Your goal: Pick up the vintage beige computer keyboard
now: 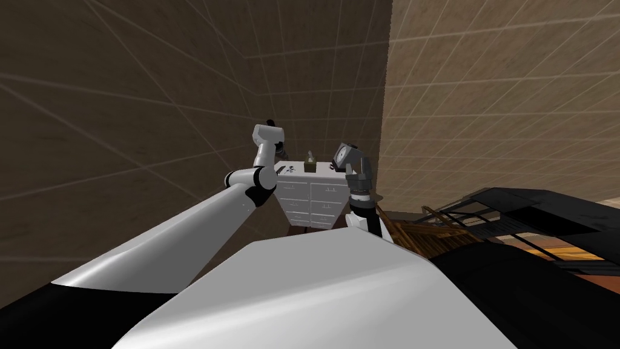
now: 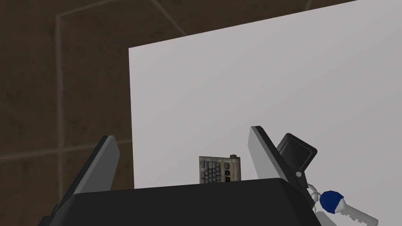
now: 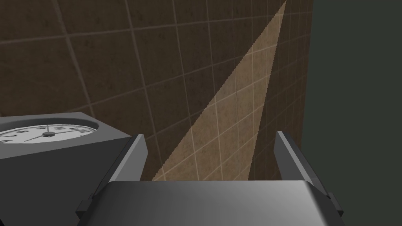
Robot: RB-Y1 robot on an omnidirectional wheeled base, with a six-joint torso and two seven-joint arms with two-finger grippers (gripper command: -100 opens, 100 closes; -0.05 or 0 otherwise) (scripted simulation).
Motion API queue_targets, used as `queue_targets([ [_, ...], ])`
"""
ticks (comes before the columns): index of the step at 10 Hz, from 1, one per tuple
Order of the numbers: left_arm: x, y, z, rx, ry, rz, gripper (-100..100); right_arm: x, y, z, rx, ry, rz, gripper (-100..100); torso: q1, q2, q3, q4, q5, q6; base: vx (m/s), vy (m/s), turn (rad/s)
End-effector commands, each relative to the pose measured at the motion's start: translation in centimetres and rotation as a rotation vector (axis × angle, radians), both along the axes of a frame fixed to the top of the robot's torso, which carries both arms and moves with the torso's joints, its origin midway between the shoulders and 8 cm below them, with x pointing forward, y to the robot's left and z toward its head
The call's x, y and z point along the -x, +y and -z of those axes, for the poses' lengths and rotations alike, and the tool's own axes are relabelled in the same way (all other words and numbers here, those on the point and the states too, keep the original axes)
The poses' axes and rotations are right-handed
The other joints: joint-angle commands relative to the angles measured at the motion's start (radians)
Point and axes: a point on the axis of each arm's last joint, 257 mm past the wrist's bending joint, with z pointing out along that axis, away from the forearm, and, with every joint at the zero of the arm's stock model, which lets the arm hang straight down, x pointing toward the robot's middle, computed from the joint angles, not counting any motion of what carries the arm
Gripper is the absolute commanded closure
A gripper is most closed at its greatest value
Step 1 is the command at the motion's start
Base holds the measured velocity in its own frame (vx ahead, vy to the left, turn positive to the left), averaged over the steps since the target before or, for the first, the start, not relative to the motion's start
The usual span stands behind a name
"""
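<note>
The small beige keyboard [image 2: 219, 169] with grey keys lies on the white top of a dresser [image 2: 255, 86], close to the top's edge. My left gripper [image 2: 181, 132] hangs over it, open, and the keyboard shows between the two fingers [image 2: 262, 154], just beyond the gripper's dark body, with nothing held. In the head view the left gripper [image 1: 278, 147] is above the left end of the white dresser [image 1: 310, 197]. My right gripper [image 3: 209, 134] is open and empty, beside a grey box clock [image 3: 47, 145].
A black flat object [image 2: 295, 151] and a key with a blue head [image 2: 333, 201] lie right beside the left gripper's finger. A small box [image 1: 310, 163] and the clock [image 1: 342, 154] stand on the dresser top. Brown tiled walls close in behind; dark furniture [image 1: 514, 212] sits to the right.
</note>
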Motion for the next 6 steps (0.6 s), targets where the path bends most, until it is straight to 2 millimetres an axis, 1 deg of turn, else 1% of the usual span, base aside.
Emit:
queue_targets([
  [1,1.0,-0.7,0.3,0.018,0.042,-0.004,-100,0.0,0.0,0.0,0.0,0.0,0.0,0,0.0,0.0,0.0,0.0,0.0,0.0,0.034,0.059,-0.021],
  [2,1.2,-0.7,0.5,0.019,0.055,-0.006,-100,0.0,0.0,0.0,0.0,0.0,0.0,0,0.0,0.0,0.0,0.0,0.0,0.0,0.012,0.02,0.004],
  [3,2.2,-2.0,0.8,0.045,0.104,-0.006,-100,0.0,0.0,0.0,0.0,0.0,0.0,0,-0.002,0.001,0.0,0.0,0.0,0.0,0.025,0.042,-0.01],
  [4,2.6,-2.0,1.1,0.045,0.124,-0.008,-100,0.0,0.0,0.0,0.0,0.0,0.0,0,-0.002,0.001,0.0,0.0,0.0,0.0,0.025,0.042,-0.025],
  [5,3.4,-3.2,1.3,0.067,0.163,-0.007,-100,0.0,0.0,0.0,0.0,0.0,0.0,0,-0.002,0.001,0.0,0.0,0.0,0.0,0.03,0.066,-0.021],
  [6,3.8,-3.2,1.6,0.067,0.184,-0.01,-100,0.0,0.0,0.0,0.0,0.0,0.0,0,-0.001,0.0,0.0,0.0,0.0,0.0,0.033,0.061,-0.017],
])
